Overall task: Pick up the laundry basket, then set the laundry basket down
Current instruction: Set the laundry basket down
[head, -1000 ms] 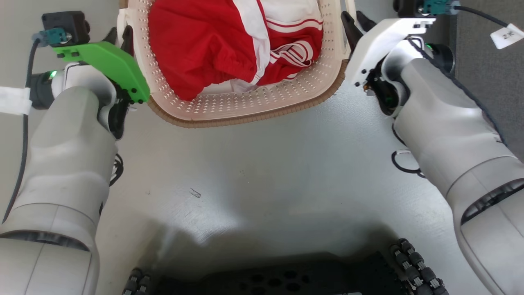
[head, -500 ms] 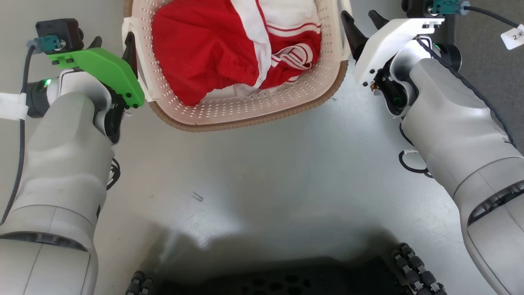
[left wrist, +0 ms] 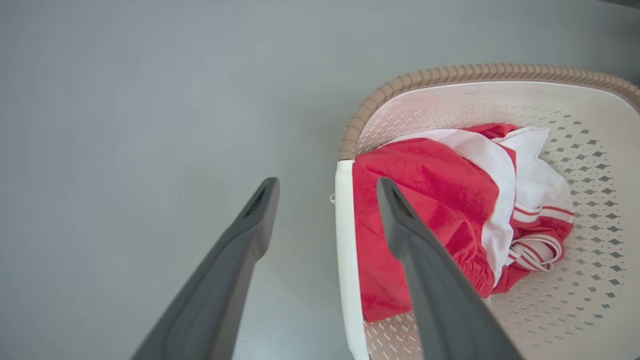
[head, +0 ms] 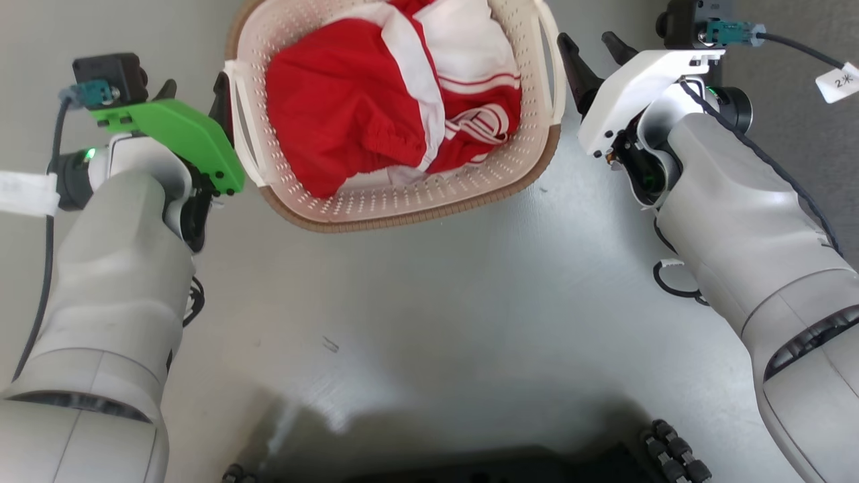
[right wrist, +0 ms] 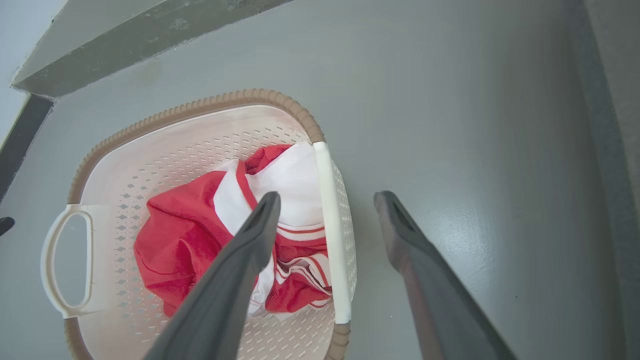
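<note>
white tag (head: 837, 82) on black cable (head: 795, 48), reads "2" (next mark unclear)

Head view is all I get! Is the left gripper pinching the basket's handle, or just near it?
Observer: No pinching. In the left wrist view the left gripper is open, and the white left handle of the laundry basket shows through the gap, touching neither finger.
Operator: And the right one?
Observer: The right gripper is open too, with the right handle showing between its fingers in its wrist view.
Operator: What's behind the basket?
Observer: A grey ledge, past the brown rim.
</note>
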Controlling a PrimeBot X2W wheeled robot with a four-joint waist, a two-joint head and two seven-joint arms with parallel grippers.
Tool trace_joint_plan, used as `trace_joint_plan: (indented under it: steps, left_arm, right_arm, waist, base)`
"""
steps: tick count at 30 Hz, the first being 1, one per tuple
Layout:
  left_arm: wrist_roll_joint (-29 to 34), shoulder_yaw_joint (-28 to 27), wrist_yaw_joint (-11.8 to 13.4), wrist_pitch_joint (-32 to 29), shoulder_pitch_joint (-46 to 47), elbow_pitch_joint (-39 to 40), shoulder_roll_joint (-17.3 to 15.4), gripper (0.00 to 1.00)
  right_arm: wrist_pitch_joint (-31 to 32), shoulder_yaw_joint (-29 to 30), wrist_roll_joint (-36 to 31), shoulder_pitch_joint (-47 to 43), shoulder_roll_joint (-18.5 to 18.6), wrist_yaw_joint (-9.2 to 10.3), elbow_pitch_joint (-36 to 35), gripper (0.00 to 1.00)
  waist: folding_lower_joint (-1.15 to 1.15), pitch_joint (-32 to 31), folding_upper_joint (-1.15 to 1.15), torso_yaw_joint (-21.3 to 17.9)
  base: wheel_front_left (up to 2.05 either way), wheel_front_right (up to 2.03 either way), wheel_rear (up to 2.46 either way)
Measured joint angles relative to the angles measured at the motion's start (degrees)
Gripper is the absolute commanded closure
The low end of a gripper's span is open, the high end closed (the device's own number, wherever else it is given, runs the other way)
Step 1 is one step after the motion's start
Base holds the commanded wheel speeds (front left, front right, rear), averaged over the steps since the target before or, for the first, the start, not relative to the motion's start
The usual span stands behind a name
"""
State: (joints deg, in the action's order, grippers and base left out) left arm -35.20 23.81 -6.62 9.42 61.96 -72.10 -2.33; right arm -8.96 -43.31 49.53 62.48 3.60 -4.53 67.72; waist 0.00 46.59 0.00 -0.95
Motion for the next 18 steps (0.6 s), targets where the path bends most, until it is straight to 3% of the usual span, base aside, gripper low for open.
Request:
trace_joint_plan:
  steps: [18]
  left_arm:
    - [0.69, 1.19, -0.45, 4.83, -6.18, 1.91, -0.63, 0.00]
  right_arm:
    - [-5.39, 0.66, -0.53, -5.56, -0.01, -0.96, -0.71, 0.00]
  waist:
    - [0.00, -12.26, 0.00, -0.31]
  base:
    - [0.00, 0.00, 0.00]
